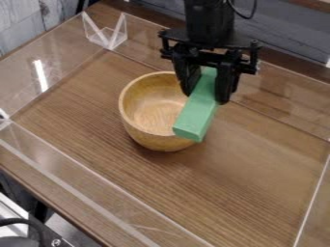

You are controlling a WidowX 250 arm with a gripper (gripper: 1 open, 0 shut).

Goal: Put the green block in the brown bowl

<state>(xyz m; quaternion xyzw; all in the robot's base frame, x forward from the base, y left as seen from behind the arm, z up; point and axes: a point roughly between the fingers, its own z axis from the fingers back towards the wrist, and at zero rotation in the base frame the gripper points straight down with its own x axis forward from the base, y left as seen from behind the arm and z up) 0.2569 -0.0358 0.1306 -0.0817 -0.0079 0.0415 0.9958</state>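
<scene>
The gripper (206,81) points straight down from the vertical arm, jaws clamped on the upper end of the tilted green block (198,108), which hangs over the right rim of the brown bowl (152,114) near the table's (258,183) centre.

**Black arm with a dark, framed hand**

The arm (210,17) is black all over, a blocky column running off the top edge. Its hand (206,85) is black too: a wide crossbar with short stubs sticking out at either end, and slim dark fingers (229,82) hanging from it. A thin black cable curves beside the column. Any screws or markings are too small to make out.
</scene>
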